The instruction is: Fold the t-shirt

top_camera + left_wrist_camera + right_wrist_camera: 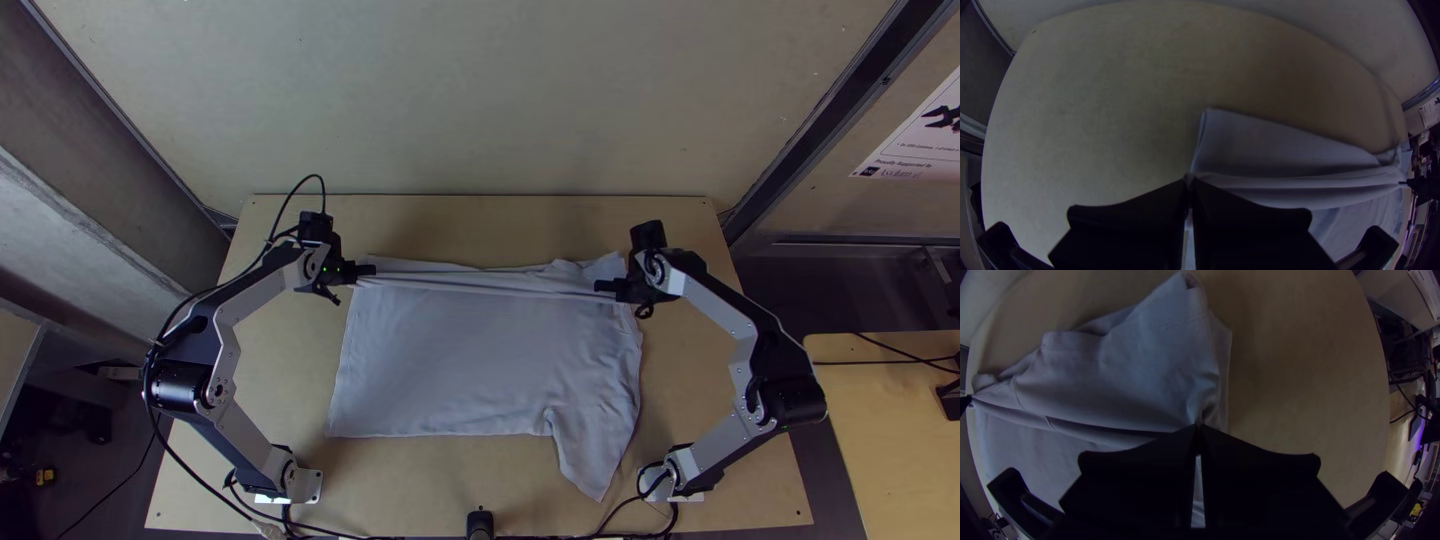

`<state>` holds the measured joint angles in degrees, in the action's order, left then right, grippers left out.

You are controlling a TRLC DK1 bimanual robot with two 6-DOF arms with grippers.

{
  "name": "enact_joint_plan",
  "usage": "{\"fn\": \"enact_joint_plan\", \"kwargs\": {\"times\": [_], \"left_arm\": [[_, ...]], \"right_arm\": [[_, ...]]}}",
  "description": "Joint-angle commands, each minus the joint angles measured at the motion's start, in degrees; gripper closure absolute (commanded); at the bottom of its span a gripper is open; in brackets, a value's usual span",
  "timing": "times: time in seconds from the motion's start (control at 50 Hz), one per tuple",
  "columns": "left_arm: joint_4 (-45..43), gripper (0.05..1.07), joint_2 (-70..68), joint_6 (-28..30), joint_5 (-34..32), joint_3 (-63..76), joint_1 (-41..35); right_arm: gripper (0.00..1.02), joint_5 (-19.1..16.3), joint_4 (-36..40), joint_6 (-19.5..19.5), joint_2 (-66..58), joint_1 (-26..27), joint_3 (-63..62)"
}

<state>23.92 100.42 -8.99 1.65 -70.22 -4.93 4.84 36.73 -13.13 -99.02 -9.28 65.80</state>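
Lying largely spread across the light wooden worktop (420,480), the pale grey-blue cloth t-shirt (450,350) is gripped near its far side at two widely parted places. By the left arm's flat-fingered black pincer (370,269), closed narrow, cloth is nipped close to the left edge; by the right arm's matching black pincer (600,287), likewise closed, it is pinched near the right edge. Between them a straight, taut ridge of cloth (490,287) is drawn, presumably so that the fold can be carried evenly without sagging in the middle. Beyond it, a crumpled far strip (575,270) is left loose on the wood. On the near side, a pointed sleeve-like flap (590,450) is left sticking out at the right; it would probably need to be tucked in later. If the two ends were moved unevenly, the fold could be skewed.
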Motion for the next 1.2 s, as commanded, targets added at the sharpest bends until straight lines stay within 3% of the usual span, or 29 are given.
{"fn": "enact_joint_plan", "kwargs": {"times": [0.0,0.18,0.22,0.26,0.32,0.44,0.48,0.56,0.64,0.88,1.02,1.18], "left_arm": [[-1.2,1.04,-1.5,0.6,1.1,3.3,1.1],[-3.5,1.02,-0.9,0.5,1.1,5.4,0.7],[-3.7,0.88,-1.0,0.4,1.1,5.8,0.6],[-3.5,0.69,-1.1,0.5,1.1,5.9,0.5],[-2.7,0.50,-1.5,0.7,1.1,5.6,0.5],[0.3,0.16,-3.2,1.0,0.7,4.3,0.6],[2.5,0.11,-3.7,1.3,-0.2,3.1,0.8],[3.9,0.11,-5.7,1.8,-0.5,2.5,1.1],[4.4,0.11,-8.8,2.8,-1.7,2.5,1.3],[12.3,0.11,-16.6,5.7,-2.9,1.5,0.9],[16.1,0.11,-22.6,7.1,-2.9,1.6,0.5],[23.4,0.11,-29.0,7.7,-2.9,2.0,-0.2]], "right_arm": [[1.00,2.5,-0.9,-1.3,1.0,0.2,-3.7],[1.00,2.6,-1.8,-1.6,-0.9,0.2,-6.1],[0.95,2.7,-1.8,-1.6,-0.9,0.3,-6.2],[0.78,2.8,-1.8,-1.6,-0.5,0.4,-6.2],[0.53,2.8,-1.5,-1.5,0.1,0.5,-5.9],[0.32,4.0,-0.8,-1.3,2.0,1.3,-4.4],[0.32,3.9,1.1,-1.4,1.9,2.0,-3.0],[0.31,4.0,6.7,-1.4,2.9,2.2,0.2],[0.13,4.1,7.2,-1.4,6.1,2.3,0.6],[0.12,4.1,11.3,-1.2,17.0,2.3,2.4],[0.12,4.1,17.7,-1.2,21.0,2.6,4.0],[0.05,4.0,23.3,-1.5,27.4,3.0,3.6]]}}
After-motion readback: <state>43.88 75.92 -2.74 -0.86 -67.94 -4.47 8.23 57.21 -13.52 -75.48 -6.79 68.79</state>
